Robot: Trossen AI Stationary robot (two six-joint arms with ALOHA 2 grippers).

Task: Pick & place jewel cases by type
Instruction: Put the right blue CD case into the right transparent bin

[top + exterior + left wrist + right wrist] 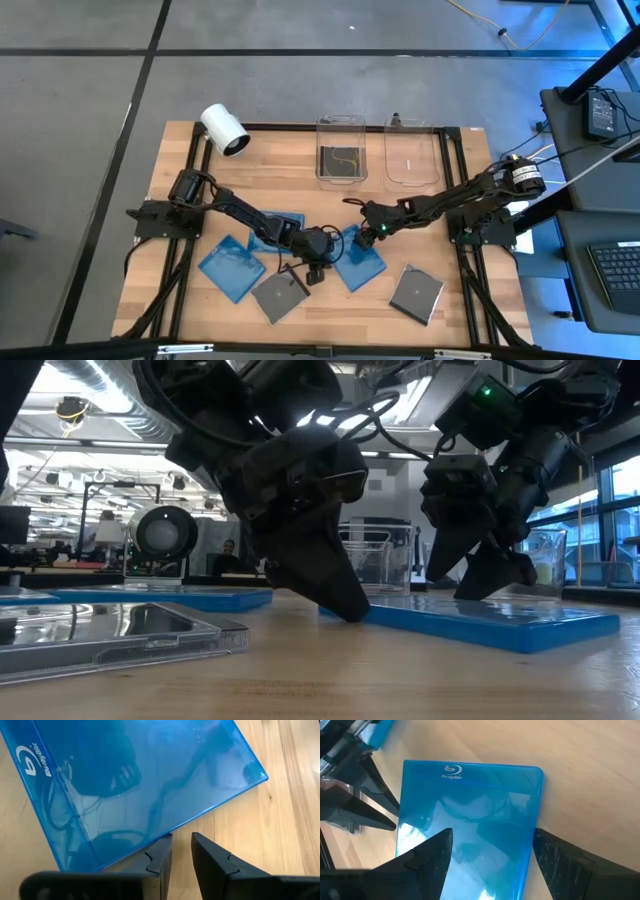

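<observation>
While both arms reach toward the middle of the wooden tabletop (440,320), their grippers meet at one translucent blue jewel case (358,262) that lies flat near the centre. The right gripper (372,235) is tilted down over this case with its fingers (427,862) part open; the right wrist view shows one finger over the case's face and the other beside its edge, and I cannot tell whether they touch it. The left gripper (318,262) is at the middle of the case's left edge, tips down on the wood, its fingers (157,865) only a narrow gap apart and holding nothing; one tip sits just against the case's edge.

Two more blue jewel cases lie toward the left arm: one (232,267) by the left edge, the other (275,228) partly under the left arm. A dark grey jewel case (280,296) rests at the front, just beside the left gripper, and a second dark jewel case (416,294) lies front right, well apart. At the far edge stand two clear bins: the left bin (341,152) holds a dark jewel case (340,162), the right bin (413,152) sits beside it. A white cylindrical camera (224,130) stands at the far left corner.
</observation>
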